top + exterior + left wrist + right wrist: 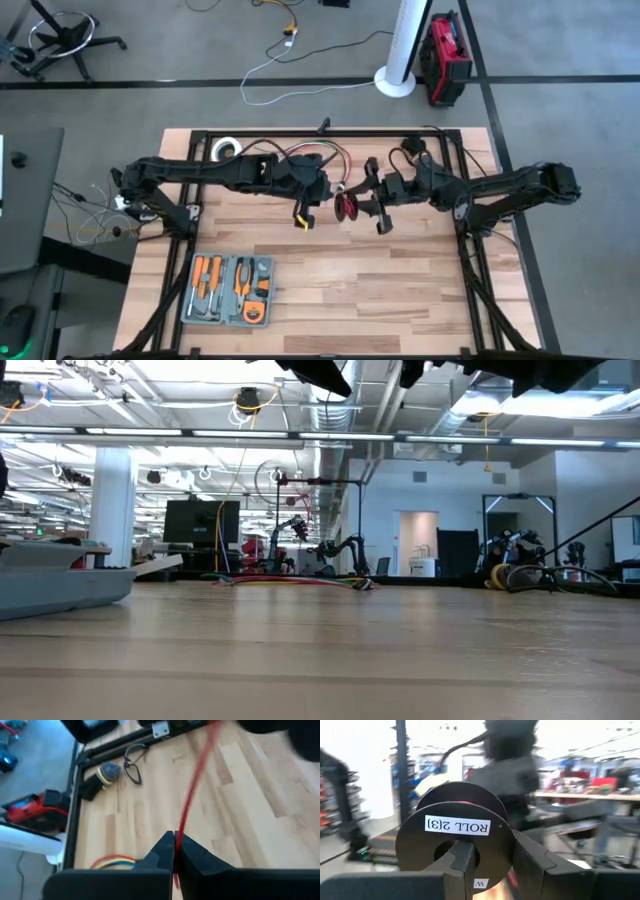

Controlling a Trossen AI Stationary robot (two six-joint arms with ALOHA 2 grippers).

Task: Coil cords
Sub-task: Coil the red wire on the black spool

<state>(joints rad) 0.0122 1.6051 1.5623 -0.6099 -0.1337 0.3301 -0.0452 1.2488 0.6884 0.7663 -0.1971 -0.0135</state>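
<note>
Red wire [192, 795] is pinched tight in my left gripper [174, 851], both fingers pressed together on it, running up toward the other arm. My right gripper [492, 865] is clamped on a black spool [455, 842] labelled ROLL 2[3], raised above mid-table [400, 290]. Tool tray [228, 290] sits near the front-left.

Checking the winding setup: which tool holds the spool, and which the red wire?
The right tool grips the black spool labelled "ROLL 2[3]"; the left tool pinches the red wire.
</note>
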